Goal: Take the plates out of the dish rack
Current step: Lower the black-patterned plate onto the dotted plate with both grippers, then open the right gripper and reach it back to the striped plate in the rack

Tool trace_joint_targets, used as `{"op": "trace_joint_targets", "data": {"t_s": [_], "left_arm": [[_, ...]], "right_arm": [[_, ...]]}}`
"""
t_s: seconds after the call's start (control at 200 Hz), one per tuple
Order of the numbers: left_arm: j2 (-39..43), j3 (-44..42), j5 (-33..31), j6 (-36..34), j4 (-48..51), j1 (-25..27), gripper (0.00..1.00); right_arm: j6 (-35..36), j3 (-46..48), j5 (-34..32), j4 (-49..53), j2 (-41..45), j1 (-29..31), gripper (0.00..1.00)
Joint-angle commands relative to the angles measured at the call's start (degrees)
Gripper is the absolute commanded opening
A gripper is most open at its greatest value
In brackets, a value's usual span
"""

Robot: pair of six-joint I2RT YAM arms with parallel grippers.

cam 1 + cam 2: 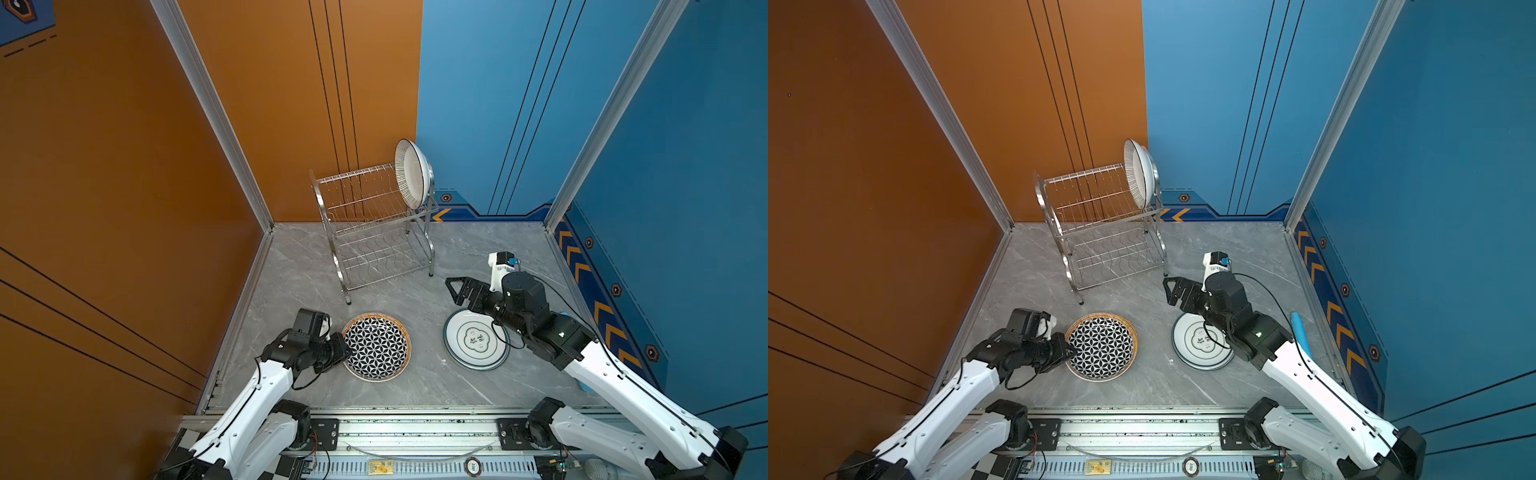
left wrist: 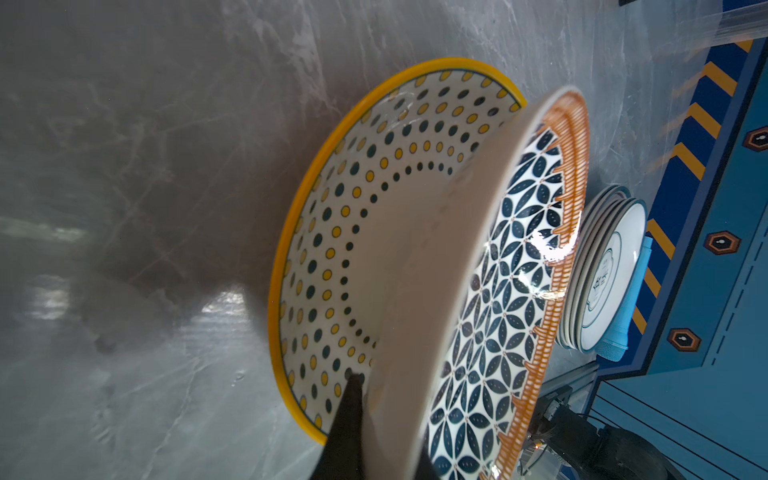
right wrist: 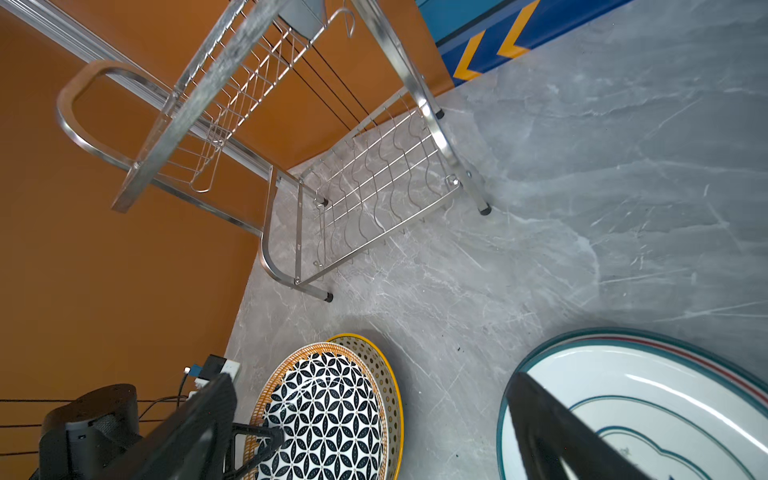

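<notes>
- One grey marble table (image 1: 478, 249) carries everything.
- One dish rack (image 1: 361, 199), two tiers of steel wire, stands at the back of it. The lower tier is bare; the upper tier holds a single plate.
- One stack of teal-rimmed plates (image 1: 473, 345) lies flat on the table, on the robot's side of the rack and off its right end. The left wrist view shows several rims; the exact count cannot be told.
- Two plates lie on the robot's side of the rack, near its left front leg: a flower-pattern plate (image 1: 378, 347) over a dotted plate (image 2: 332, 232) with a yellow rim. The upper one is tilted, raised at the gripped edge.
- One striped-rim plate (image 1: 409, 174) stands on edge at the right end of the rack's upper tier.
- Two grippers: the left gripper (image 1: 347, 353) is clamped on the flower-pattern plate's rim; the right gripper (image 1: 455, 289) is spread wide and holds nothing, between the rack and the teal stack.
- One blue tube (image 1: 1300, 332) lies beyond the teal stack from the rack.
</notes>
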State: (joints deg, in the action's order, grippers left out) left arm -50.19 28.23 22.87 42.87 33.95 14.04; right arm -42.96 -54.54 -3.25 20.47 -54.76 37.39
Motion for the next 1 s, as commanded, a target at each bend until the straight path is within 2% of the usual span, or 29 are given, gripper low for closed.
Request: {"op": "trace_joint_targets", "data": {"t_s": [0.0, 0.406, 0.461, 0.626, 0.756, 0.866, 0.996], "left_arm": [[-0.51, 0.99, 1.21, -1.11, -3.68, 0.76, 0.00], [-3.89, 0.87, -1.85, -1.43, -3.67, 1.95, 0.00], [-4.53, 0.79, -2.50, -1.56, -3.61, 2.17, 0.00], [-5.62, 0.94, -2.99, -1.83, -3.63, 2.34, 0.00], [-5.85, 0.93, -3.87, -1.91, -3.63, 2.51, 0.06], [-6.49, 1.04, -3.93, -1.98, -3.63, 2.52, 0.08], [-7.10, 1.29, -4.00, -2.33, -3.80, 2.57, 0.11]], "right_arm": [[4.65, -3.62, -3.48, 5.69, -0.27, 0.49, 1.00], [12.36, -15.62, -6.71, 12.08, -5.16, 2.44, 1.00], [12.96, -17.26, -6.79, 12.40, -5.82, 4.97, 1.00], [14.27, -21.24, -7.61, 13.11, -9.12, 5.70, 1.00], [15.87, -27.40, -8.65, 16.22, -13.99, 5.77, 1.00], [18.65, -32.27, -10.84, 17.15, -17.38, 6.27, 1.00], [23.70, -36.05, -17.36, 16.52, -20.52, 6.75, 1.00]]}}
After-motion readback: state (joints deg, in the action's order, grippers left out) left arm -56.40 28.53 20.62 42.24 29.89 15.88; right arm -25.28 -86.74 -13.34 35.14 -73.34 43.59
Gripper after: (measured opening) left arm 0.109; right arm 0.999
